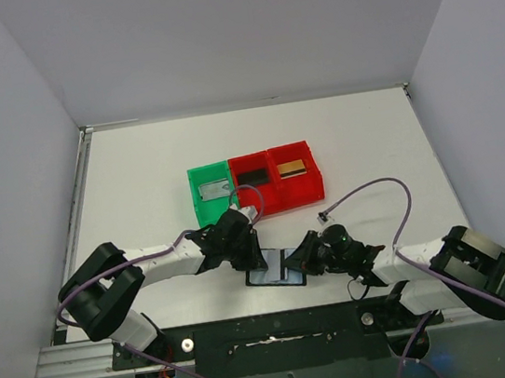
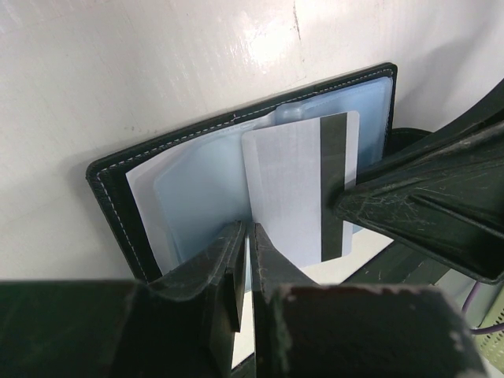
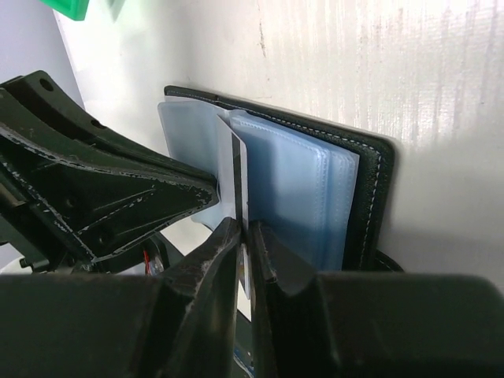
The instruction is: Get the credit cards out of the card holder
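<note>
Credit card (image 2: pixel 287 189), half out of the card holder (image 2: pixel 106 193), is pinched by right jaws; left jaws pressed together alongside

Found left arm (image 1: pixel 150 264) and right arm (image 1: pixel 404 262) reaching low and inward from their bases, wrists converging close together. Noted left gripper (image 2: pixel 250 236) with fingers drawn almost together, apparently pinching a thin leaf of the card holder (image 2: pixel 110 205); contact partly hidden. Recorded right gripper (image 3: pixel 246 232) clamped on the credit card (image 2: pixel 287 189), tip facing the left gripper's tip.
</note>
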Controlling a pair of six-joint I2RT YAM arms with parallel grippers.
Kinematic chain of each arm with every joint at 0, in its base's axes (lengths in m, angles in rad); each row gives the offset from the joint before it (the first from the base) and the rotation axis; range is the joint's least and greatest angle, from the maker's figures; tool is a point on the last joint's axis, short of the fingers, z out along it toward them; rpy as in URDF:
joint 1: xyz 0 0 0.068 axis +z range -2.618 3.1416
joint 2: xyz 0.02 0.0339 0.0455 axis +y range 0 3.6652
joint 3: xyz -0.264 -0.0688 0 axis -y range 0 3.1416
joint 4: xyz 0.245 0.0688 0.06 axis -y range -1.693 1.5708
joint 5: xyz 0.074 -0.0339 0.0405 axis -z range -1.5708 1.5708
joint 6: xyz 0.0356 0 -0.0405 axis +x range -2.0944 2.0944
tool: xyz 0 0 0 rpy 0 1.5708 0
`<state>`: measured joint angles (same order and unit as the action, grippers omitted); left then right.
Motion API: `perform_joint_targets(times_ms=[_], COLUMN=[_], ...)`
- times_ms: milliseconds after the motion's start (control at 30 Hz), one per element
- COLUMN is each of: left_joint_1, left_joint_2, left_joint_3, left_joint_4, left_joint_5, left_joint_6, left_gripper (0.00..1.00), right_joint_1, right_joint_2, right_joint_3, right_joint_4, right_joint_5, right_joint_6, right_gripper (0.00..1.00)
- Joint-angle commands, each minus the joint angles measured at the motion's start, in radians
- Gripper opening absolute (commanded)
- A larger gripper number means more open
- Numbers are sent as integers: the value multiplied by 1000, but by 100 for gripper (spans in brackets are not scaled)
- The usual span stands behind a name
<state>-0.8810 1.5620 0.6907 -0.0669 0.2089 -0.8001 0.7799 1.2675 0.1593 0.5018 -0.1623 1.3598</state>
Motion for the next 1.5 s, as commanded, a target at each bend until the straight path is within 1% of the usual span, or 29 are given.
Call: perform_joint_targets(times_ms=[0,100,167,200,367,433,500,833,933,967,1000,1200,1300,1433,1467], left_joint_1=[-13,-12,-13,-12,-13,-12,-12,-13,-17,-19,-19,-23,-23,-23,-22], left_joint_2=[22,19,14,11,1,-1,-3,-46,-71,-88,-102,-183,-210,-288,-316], left_joint_3=[-6,1,8,9,11,11,10,-14,-29,-55,-62,-64,-52,-64,-75], left_joint_4=[-54,-60,-71,-75,-76,-78,-81,-80,-49,-37,-28,-34,-63,-63,-54], left_joint_5=[-29,-29,-36,-38,-42,-45,-51,-81,-92,-95,-93,-148,-179,-231,-245], left_joint_6=[24,26,30,31,30,30,30,35,40,41,41,43,42,30,29], left_gripper=[7,7,7,7,7,7,7,7,7,7,8,23,26,28,30], right_joint_1=[-5,-5,-5,-6,-4,-4,-4,-15,-15,-15,-15,-14,-13,11,13], right_joint_2=[-64,-69,-54,-42,18,13,-11,-160,-181,-182,-181,-174,-191,-294,-324], right_joint_3=[24,37,47,54,81,79,75,84,111,118,123,127,136,135,126], right_joint_4=[-7,-28,-30,-33,-37,-40,-73,-284,-370,-384,-390,-391,-394,-429,-426], right_joint_5=[14,20,18,13,-17,-14,5,94,127,129,129,125,124,231,246], right_joint_6=[-57,-64,-63,-63,-74,-71,-70,-95,-110,-118,-122,-126,-139,-140,-141], right_gripper=[12,22,22,22,6,1,0,0,0,0,0,0,0,0,0])
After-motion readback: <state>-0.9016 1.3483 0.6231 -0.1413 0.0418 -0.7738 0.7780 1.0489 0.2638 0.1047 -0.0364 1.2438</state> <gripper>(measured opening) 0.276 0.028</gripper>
